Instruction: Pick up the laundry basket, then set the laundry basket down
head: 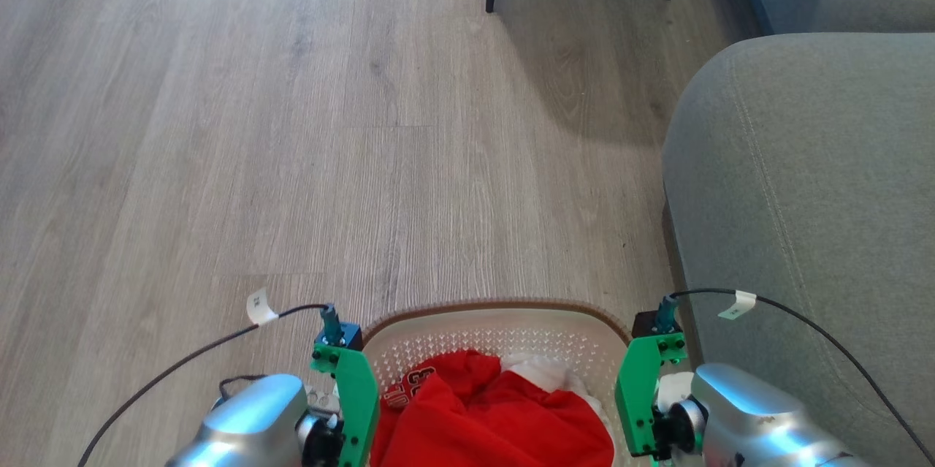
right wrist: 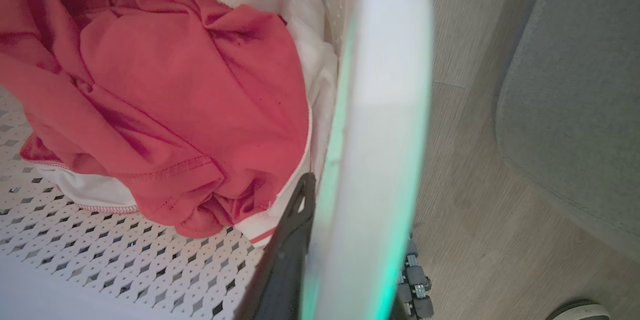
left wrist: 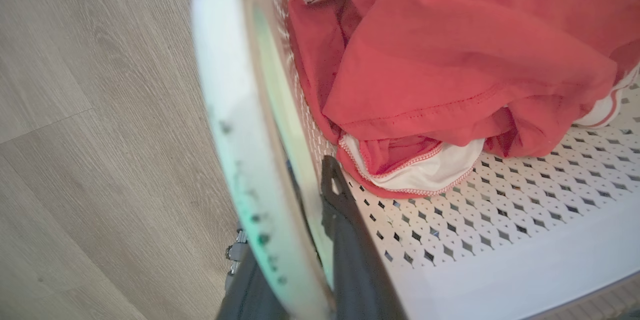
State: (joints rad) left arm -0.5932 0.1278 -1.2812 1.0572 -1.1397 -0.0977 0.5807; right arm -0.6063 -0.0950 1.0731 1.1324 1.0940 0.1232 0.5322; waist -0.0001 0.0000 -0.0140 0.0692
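1 laundry basket [head: 504, 340], 1 red garment [head: 497, 416]

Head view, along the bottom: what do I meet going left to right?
Left gripper → laundry basket with red clothing inside → right gripper → grey sofa.

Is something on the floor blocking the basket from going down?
Nothing visible lies on the wood floor ahead of the laundry basket. The grey sofa sits close on the right.
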